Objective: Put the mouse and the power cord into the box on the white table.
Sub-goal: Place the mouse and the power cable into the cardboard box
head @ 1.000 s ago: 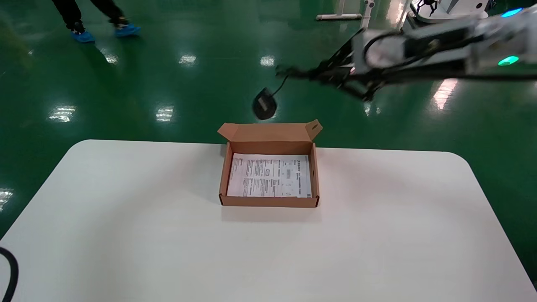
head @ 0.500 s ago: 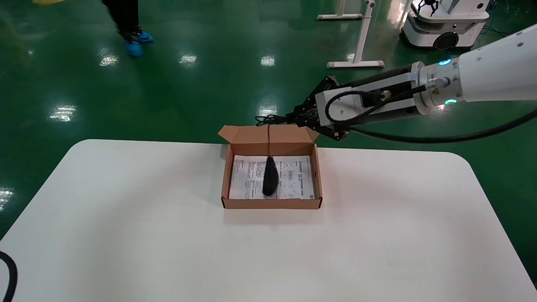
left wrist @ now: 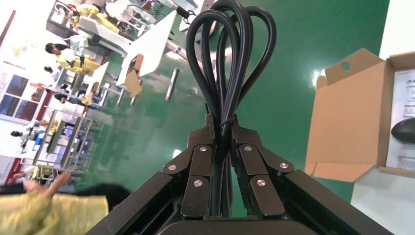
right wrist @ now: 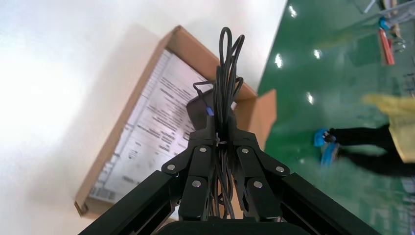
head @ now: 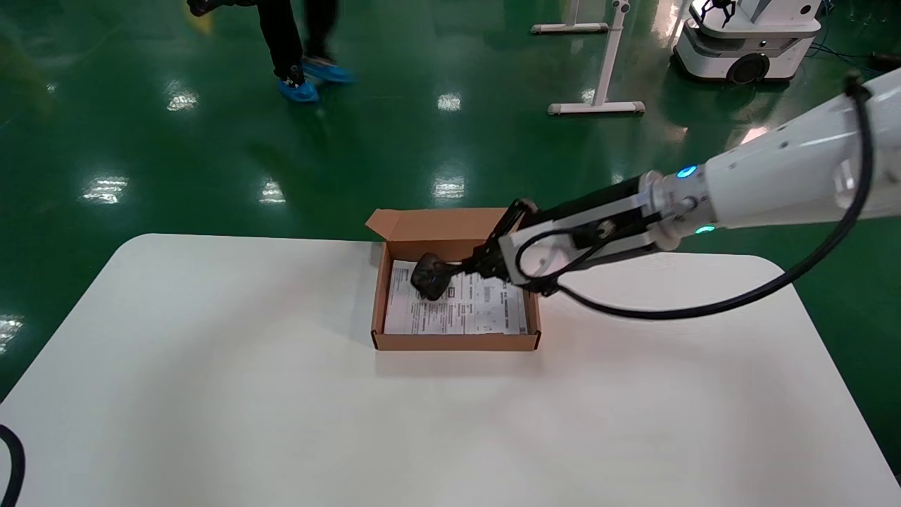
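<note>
The brown box [head: 456, 343] stands open on the white table [head: 211, 394], a printed sheet lining its bottom. My right gripper [head: 473, 269] reaches over the box's right wall, shut on the mouse's bundled thin cable [right wrist: 224, 73]. The black mouse [head: 428, 276] hangs tilted in the box's far part, on or just above the sheet; its blue wheel [right wrist: 209, 111] shows. My left gripper [left wrist: 221, 122] is outside the head view, shut on the looped power cord [left wrist: 230, 58] over the green floor, with the box [left wrist: 347, 122] and the mouse [left wrist: 403, 131] off to one side.
The box's flap lid [head: 436, 222] stands up at its far side. A person in blue shoe covers [head: 303, 84] walks on the green floor beyond the table. Another robot's base [head: 746, 42] and a white stand [head: 598, 105] are far right. A black hose [head: 14, 465] lies at the table's near-left corner.
My right arm has come down from beyond the box. The mouse, first dangling beyond the box and then inside it, now sits low in its far part. The person has walked rightward.
</note>
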Robot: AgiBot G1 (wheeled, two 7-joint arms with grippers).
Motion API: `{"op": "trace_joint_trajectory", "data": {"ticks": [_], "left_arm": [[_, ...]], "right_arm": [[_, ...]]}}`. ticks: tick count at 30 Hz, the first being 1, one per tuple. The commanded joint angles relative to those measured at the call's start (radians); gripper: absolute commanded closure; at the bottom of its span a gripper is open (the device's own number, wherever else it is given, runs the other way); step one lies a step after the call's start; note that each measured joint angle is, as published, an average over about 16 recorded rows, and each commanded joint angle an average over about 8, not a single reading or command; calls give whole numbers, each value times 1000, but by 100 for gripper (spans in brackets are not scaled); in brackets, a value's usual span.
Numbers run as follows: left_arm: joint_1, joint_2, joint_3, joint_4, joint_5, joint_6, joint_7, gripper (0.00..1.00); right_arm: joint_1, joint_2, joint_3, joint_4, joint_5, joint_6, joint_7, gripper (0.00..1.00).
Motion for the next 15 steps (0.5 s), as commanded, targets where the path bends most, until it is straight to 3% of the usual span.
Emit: {"op": "trace_joint_trajectory", "data": {"ticks": [1,3,5,12,13,15], "left_arm": [[-4,0,2,4,3,6,1,100],[-9,-2,6,7,8,13,-1,100],[-14,-4,9,9,13,19,-3,100],[-25,-9,18,12,25,32,-6,100],[-26,-9,19,12,26,33,-7,100],[-26,-9,19,11,27,35,-7,100]], "right_arm": [[-13,-13,-4,-2,-5,7,-11,100],[-24,-22,-8,0,-9,15,-14,99],[-35,-28,-12,4,-13,22,-13,91],[-60,-36,-30,30,-26,36,16,10],[-61,-36,-32,35,-27,37,20,2],[-63,-35,-34,43,-26,39,27,0]]}}
